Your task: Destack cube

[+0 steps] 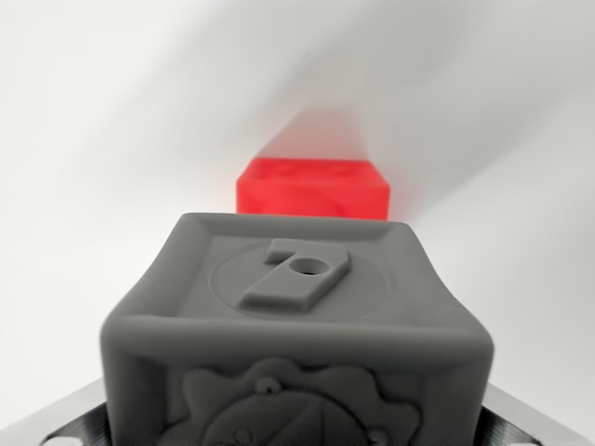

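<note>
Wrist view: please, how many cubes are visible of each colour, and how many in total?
Grey cube: 1
Red cube: 1
Total: 2 cubes

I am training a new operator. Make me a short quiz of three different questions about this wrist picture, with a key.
1. True or false: the grey cube fills the near part of the wrist view.
2. What colour is the cube farther away? A) blue B) red C) green
3. Fill in: the raised figure on the grey cube's top face is shaped like the digit ___.

Key
1. True.
2. B: the red cube lies beyond the grey one, on the white surface.
3. 7.
</note>
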{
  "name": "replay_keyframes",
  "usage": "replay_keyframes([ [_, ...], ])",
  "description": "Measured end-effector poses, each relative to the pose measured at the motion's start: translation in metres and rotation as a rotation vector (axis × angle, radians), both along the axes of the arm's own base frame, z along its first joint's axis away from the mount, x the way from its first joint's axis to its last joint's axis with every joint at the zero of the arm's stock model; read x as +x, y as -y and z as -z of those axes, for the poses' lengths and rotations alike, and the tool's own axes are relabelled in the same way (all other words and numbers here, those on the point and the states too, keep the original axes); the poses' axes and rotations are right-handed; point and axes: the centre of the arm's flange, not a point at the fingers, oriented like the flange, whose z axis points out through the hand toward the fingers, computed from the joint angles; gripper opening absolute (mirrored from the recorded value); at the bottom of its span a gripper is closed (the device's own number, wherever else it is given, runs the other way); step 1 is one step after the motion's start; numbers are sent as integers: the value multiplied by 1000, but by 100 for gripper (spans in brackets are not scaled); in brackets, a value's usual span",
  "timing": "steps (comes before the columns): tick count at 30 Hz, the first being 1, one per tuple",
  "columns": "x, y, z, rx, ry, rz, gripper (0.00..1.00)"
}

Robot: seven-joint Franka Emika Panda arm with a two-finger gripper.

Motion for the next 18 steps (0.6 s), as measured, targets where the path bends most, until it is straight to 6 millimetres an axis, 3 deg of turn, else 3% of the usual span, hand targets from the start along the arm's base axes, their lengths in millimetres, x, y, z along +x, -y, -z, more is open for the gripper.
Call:
replay_keyframes([
  [18,-1,1,-45,-2,3,-1,0],
])
